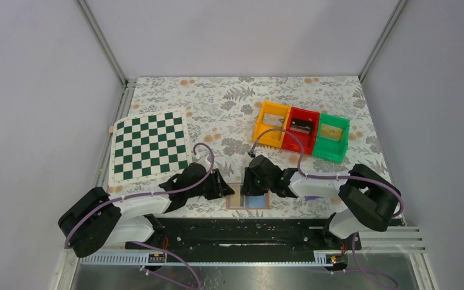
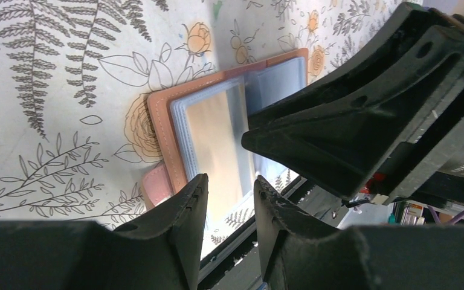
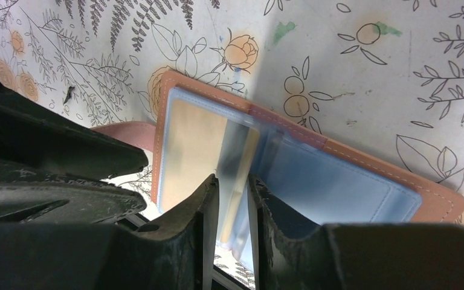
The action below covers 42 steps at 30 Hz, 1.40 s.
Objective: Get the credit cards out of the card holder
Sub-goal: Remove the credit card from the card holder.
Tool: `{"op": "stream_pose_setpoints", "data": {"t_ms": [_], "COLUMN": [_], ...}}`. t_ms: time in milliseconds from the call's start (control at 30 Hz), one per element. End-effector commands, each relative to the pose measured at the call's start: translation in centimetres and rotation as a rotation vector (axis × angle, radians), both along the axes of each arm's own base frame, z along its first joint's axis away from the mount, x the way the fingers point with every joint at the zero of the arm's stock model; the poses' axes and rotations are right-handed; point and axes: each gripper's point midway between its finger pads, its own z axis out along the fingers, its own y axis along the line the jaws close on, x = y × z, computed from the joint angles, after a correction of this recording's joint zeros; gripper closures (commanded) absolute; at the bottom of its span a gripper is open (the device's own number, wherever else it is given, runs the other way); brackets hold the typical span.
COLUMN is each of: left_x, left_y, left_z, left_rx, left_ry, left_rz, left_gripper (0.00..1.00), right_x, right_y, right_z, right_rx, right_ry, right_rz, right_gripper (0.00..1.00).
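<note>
Though the card holder lies open at the table's near edge, no credit cards are out; my right gripper is part open at a clear page, but my left gripper I cannot tell.

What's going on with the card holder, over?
Left gripper part open over card holder edge. Right gripper part open at the holder's middle. Holder lies open, nothing in the way.
</note>
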Motion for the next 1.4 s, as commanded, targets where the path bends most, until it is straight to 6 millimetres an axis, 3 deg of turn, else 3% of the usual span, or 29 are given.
{"op": "stream_pose_setpoints", "data": {"t_ms": [0, 733, 967, 1200, 1367], "left_x": [0.6, 0.3, 0.2, -0.5, -1.0], "left_y": [-0.3, -0.7, -1.4, -2.3, -3.0], "left_z": [-0.1, -1.4, -0.3, 2.5, 3.7], "left_rx": [-0.009, -0.027, -0.064, -0.159, -0.222], "left_ry": [-0.021, 0.002, -0.006, -0.050, -0.071], "left_rz": [0.017, 0.007, -0.013, -0.061, -0.106], "left_gripper": [0.66, 0.67, 0.73, 0.77, 0.89], "right_x": [0.0, -0.1, -0.2, -0.3, -0.3], "right_y": [0.4, 0.3, 0.9, 1.0, 1.3], "right_z": [-0.3, -0.4, -0.2, 0.4, 1.3], "right_rx": [-0.009, -0.001, 0.023, 0.041, 0.087], "right_ry": [-0.011, -0.009, -0.002, -0.005, -0.020], "right_rz": [0.024, 0.023, 0.035, 0.035, 0.030], "right_gripper": [0.70, 0.69, 0.68, 0.66, 0.64]}}
